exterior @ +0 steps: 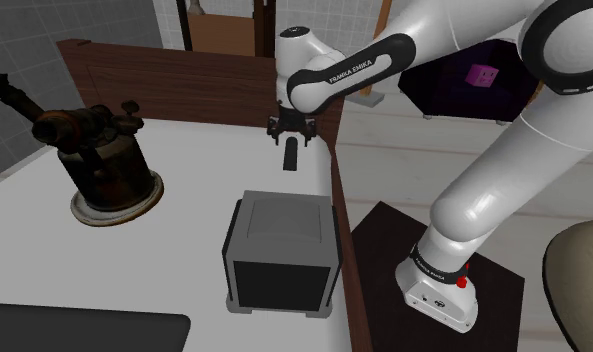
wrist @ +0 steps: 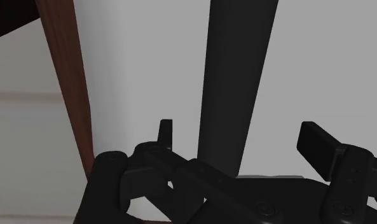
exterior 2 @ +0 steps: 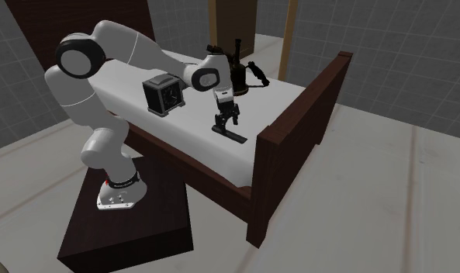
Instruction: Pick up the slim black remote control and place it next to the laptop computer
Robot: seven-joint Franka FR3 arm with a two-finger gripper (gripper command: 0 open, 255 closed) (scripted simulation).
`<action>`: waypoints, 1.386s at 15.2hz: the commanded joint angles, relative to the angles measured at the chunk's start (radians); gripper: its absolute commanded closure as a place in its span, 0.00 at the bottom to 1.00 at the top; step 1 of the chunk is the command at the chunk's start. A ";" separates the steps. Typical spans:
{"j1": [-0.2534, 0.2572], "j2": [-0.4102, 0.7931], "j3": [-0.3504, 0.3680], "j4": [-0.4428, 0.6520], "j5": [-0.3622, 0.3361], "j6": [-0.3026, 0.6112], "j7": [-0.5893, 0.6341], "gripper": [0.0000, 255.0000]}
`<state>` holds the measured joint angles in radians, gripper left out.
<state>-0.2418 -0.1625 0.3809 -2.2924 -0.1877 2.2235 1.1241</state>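
Observation:
The slim black remote [wrist: 234,83] lies flat on the white bed surface [exterior: 194,180], close to the bed's dark wooden side rail [wrist: 69,83]. My gripper [wrist: 243,137] is lowered over one end of it, open, with one finger on each side and a gap between each finger and the remote. In the shoulder view the gripper [exterior: 290,146] hangs over the remote [exterior: 291,160] near the bed's right edge. In the second exterior view the gripper [exterior 2: 226,118] stands over the remote [exterior 2: 236,135]. A flat black slab [exterior: 84,335], perhaps the laptop, lies at the shoulder view's lower left.
A grey and black box [exterior: 281,250] stands on the bed in front of the remote in the shoulder view. An old dark blowtorch on a round base [exterior: 94,160] stands toward the shoulder view's left. A tall dark footboard [exterior 2: 298,132] ends the bed. The dark stand [exterior: 384,260] is beside the rail.

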 commanded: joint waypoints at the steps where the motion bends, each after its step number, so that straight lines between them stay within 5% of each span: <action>1: -0.004 0.017 0.001 -0.012 -0.012 0.027 0.014 0.00; 12: -0.011 0.048 0.001 -0.030 -0.035 0.073 0.029 0.00; 13: -0.011 0.048 0.001 -0.030 -0.035 0.073 0.029 1.00; 21: -0.013 0.059 0.000 -0.022 -0.041 0.074 0.030 1.00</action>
<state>-0.2513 -0.1117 0.3843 -2.3091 -0.2253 2.2995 1.1532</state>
